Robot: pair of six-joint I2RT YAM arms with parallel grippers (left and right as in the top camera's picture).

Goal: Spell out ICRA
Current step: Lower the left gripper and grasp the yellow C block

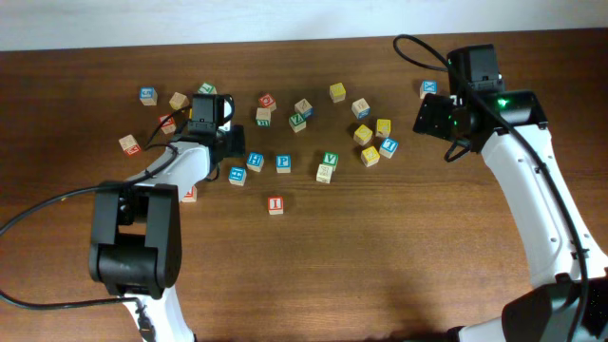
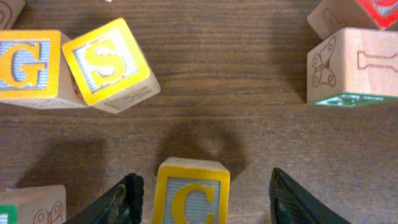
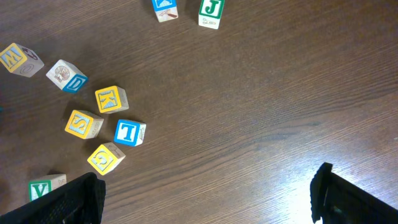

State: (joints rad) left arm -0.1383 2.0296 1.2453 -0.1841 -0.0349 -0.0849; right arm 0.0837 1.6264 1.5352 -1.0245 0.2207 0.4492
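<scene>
Left claw [image 2: 205, 186]: jaws apart, straddling yellow-lettered wooden C cube [image 2: 191, 196], not gripping.
Right claw [image 3: 208, 186]: spread wide, empty.
Red-lettered wooden I cube [image 1: 275, 204]: alone, below the scatter.
Risk: C sits off-centre in the gap; one-sided contact could twist it.

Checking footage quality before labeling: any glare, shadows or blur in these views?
Left wrist: sharp, with a soft shadow on the table just beyond the yellow C cube. Right wrist: pale glare on the table at right. Overhead: even light, no blur.
</scene>
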